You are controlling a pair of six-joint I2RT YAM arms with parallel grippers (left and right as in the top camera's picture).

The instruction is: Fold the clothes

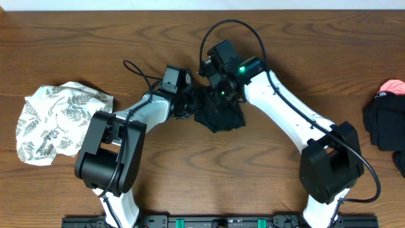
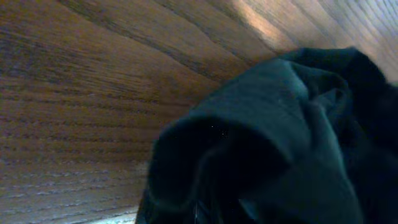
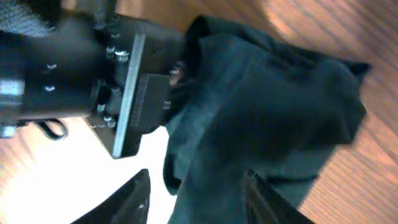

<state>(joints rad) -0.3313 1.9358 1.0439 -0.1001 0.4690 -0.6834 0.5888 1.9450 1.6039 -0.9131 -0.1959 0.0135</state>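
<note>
A dark crumpled garment [image 1: 221,117] lies at the middle of the wooden table. My left gripper [image 1: 191,101] meets its left edge. In the right wrist view, cloth runs into the left gripper's jaws [image 3: 177,71], which look shut on it. In the left wrist view the garment [image 2: 280,124] fills the lower right and hides the fingers. My right gripper [image 1: 218,95] is over the garment's top. Its two fingers [image 3: 196,177] are spread open, with the garment [image 3: 267,112] lying between them.
A white cloth with a grey leaf print [image 1: 57,120] lies bunched at the left. A pile of black clothes [image 1: 386,120] with a pink piece [image 1: 393,85] sits at the right edge. The two arms nearly touch at the centre.
</note>
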